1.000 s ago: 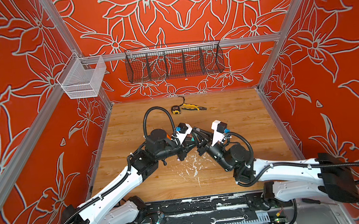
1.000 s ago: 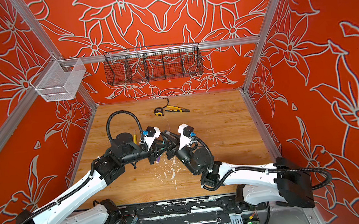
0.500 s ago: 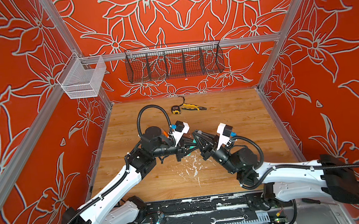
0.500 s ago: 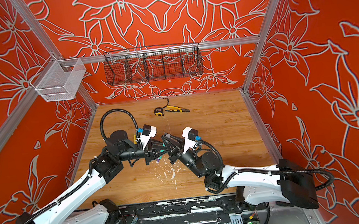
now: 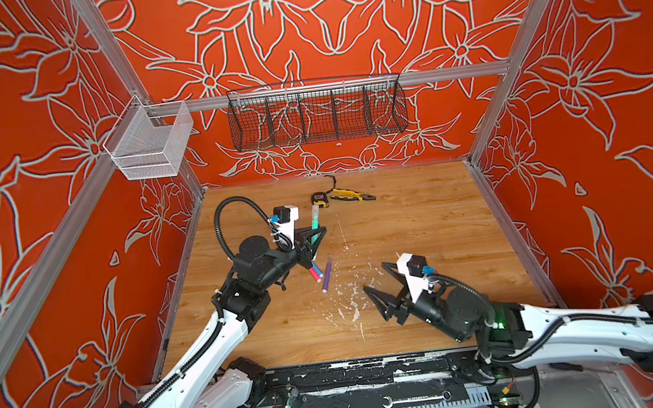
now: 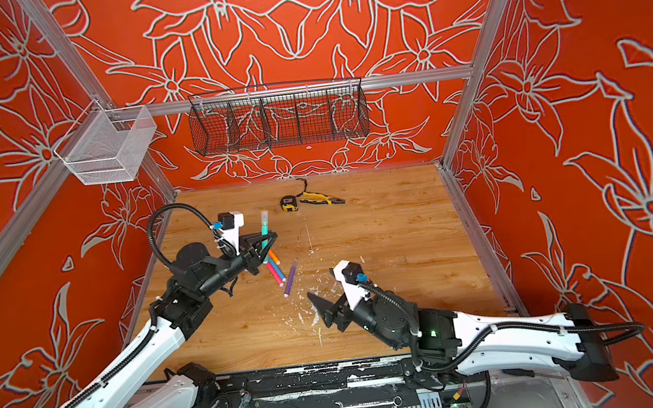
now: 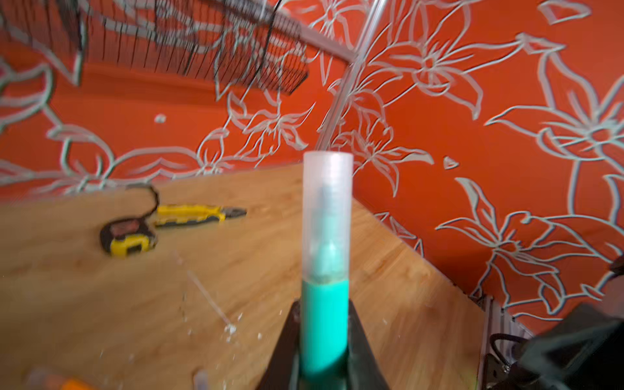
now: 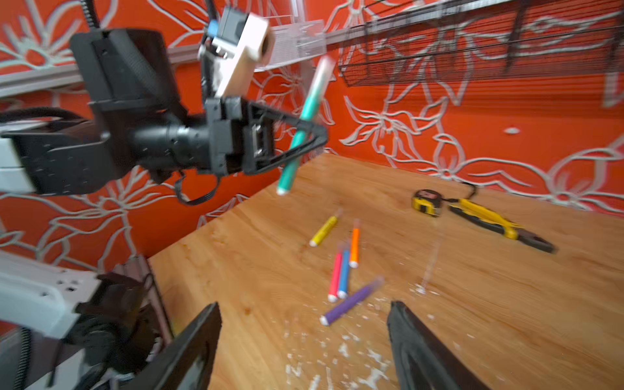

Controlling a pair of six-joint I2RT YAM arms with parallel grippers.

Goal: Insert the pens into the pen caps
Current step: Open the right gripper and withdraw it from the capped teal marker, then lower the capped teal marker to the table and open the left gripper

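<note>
Grips the green pen (image 7: 324, 320), clear cap (image 7: 327, 216) on top, in the clenched left claw (image 5: 317, 233), up off the table (image 5: 423, 223). Holds the right claw (image 5: 375, 277) open, bare, near the purple pen (image 5: 327, 274). Pliers (image 5: 351, 196) far back.

Robot lab test cell, not a home or shop. Boxed-in enclosure: orange floral-print walls (image 5: 338, 23) on an aluminium frame (image 5: 448, 73), with a wood-look bench (image 5: 423, 219) as the floor. White-and-black left arm (image 5: 223, 342) and right arm (image 5: 582, 331) are mounted at a black base rail (image 5: 335, 373) on the near edge, cables exposed. Black wire basket (image 5: 316, 112) on far wall, white mesh bin (image 5: 151, 145) on left. Wrench (image 5: 416, 399) by the rail. Tape measure (image 5: 319, 200) and pliers (image 5: 353, 196) at far side of bench.
</note>
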